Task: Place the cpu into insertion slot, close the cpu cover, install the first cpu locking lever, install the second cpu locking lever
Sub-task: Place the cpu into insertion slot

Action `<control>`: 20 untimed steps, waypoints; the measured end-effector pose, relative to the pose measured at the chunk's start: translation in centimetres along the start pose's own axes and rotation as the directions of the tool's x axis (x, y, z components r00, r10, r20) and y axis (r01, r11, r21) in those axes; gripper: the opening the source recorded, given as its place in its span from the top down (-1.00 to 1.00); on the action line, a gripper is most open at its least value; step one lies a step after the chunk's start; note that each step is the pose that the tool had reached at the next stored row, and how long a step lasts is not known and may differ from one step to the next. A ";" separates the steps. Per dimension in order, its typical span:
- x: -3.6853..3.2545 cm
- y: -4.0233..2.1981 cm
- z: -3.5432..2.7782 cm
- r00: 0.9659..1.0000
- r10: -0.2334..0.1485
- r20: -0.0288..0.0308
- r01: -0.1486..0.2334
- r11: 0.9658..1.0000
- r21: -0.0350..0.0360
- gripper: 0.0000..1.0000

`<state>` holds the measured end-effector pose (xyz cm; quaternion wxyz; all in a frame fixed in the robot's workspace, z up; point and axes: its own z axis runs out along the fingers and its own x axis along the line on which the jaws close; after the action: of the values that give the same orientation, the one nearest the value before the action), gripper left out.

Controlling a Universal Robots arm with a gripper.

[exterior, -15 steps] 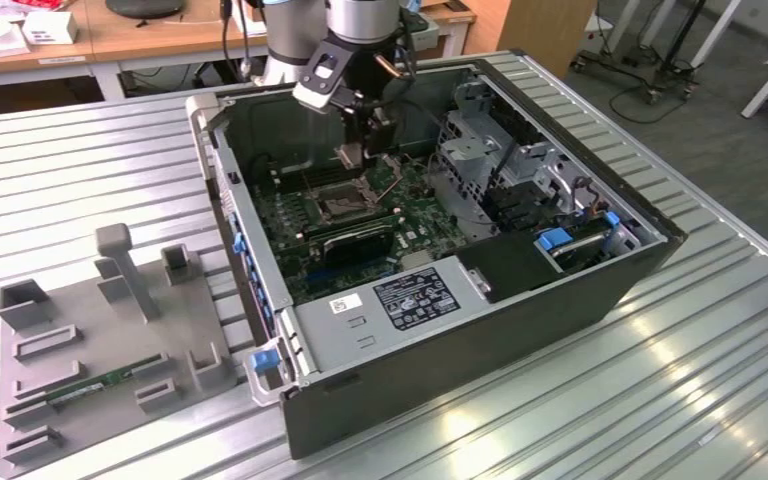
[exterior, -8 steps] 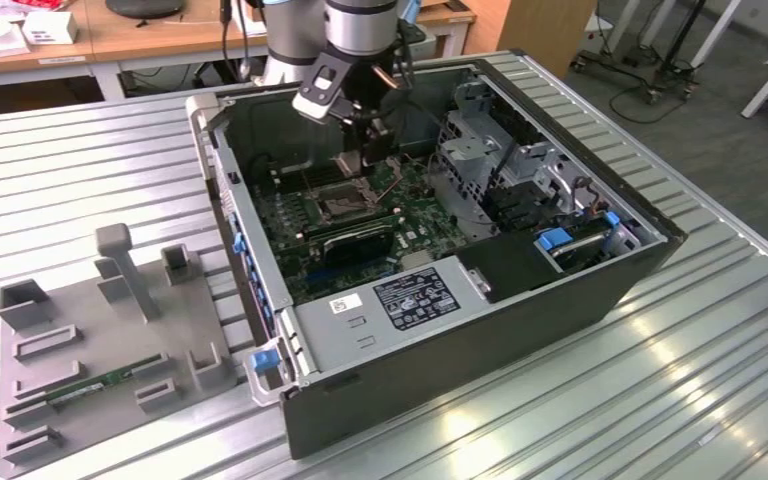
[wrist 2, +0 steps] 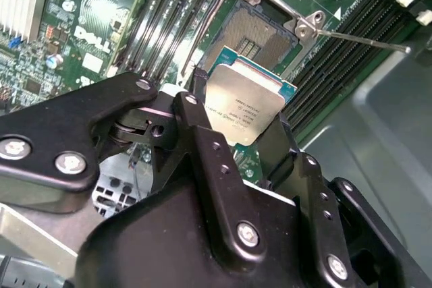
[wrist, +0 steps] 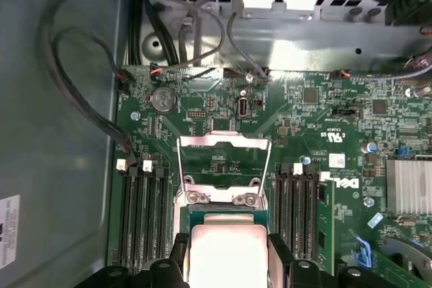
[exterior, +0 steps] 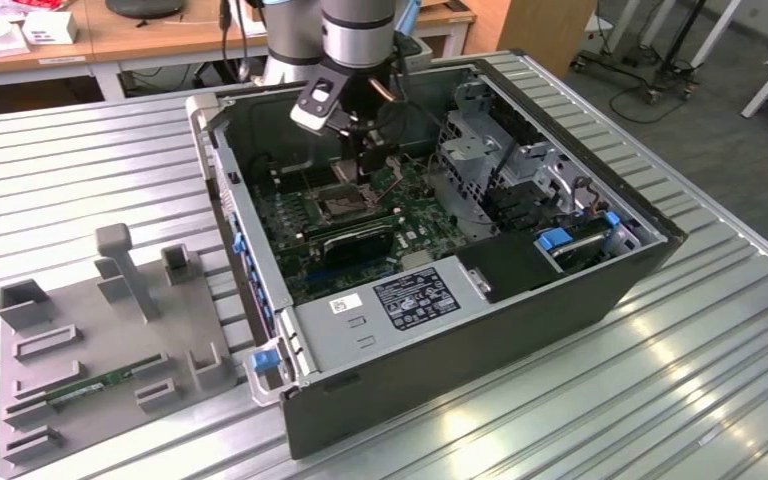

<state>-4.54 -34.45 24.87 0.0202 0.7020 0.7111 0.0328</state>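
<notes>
Seeing one cpu (wrist 2: 246, 96) pinched by two opposite edges in the tool (wrist 2: 236, 126), with both fingers (wrist 2: 196, 123) closed just to chip width. Held flat, metal lid facing away from the motherboard (wrist: 297, 106). Square, so no long axis to call. Sits with edges roughly parallel to the rim of the insertion slot (wrist 2: 253, 32). Hangs over the slot's tool-side edge, not seated, with bare contact field showing beyond it. Can't tell the gap between chip and slot.

Counting one slot and one cpu cover (wrist: 223, 141). Cover stands open, off the slot, with board showing through its window. Counting one thin lever rod (wrist 2: 361, 40) for sure, sticking out past a slot corner over the memory slots (wrist: 145, 214). Two banks of those long black slots, one on each side of the socket.

In the exterior view: one open computer case (exterior: 491, 330) lying on the slatted metal surface (exterior: 704, 380), with the tool reaching down inside. On the exterior view's left, one grey fixture tray (exterior: 84, 345) holding one green memory stick (exterior: 97, 382).
</notes>
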 end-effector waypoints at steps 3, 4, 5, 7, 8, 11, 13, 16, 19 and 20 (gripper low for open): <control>-0.01 -0.11 0.52 1.000 0.001 0.000 -0.001 1.000 0.004 -0.08; -0.01 -0.14 0.68 1.000 0.001 0.000 -0.001 1.000 0.006 -0.08; -0.02 -0.16 0.83 1.000 0.001 0.000 -0.001 1.000 0.007 -0.08; -0.02 -0.21 1.11 1.000 0.002 0.000 -0.002 1.000 0.010 -0.08; -0.02 -0.23 1.26 1.000 0.002 0.000 -0.002 1.000 0.011 -0.08; -0.03 -0.30 1.77 1.000 0.002 0.000 -0.002 1.000 0.014 -0.08; -0.04 -0.33 2.11 1.000 0.002 0.000 -0.002 1.000 0.018 -0.08; -0.04 -0.36 2.48 1.000 0.002 0.000 -0.002 1.000 0.022 -0.08; -0.05 -0.38 2.61 1.000 0.002 0.000 -0.002 1.000 0.023 -0.08; -0.05 -0.38 2.61 1.000 0.002 0.000 -0.002 1.000 0.023 -0.08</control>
<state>-4.73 -34.46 22.24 0.0120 0.7030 0.7107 0.0245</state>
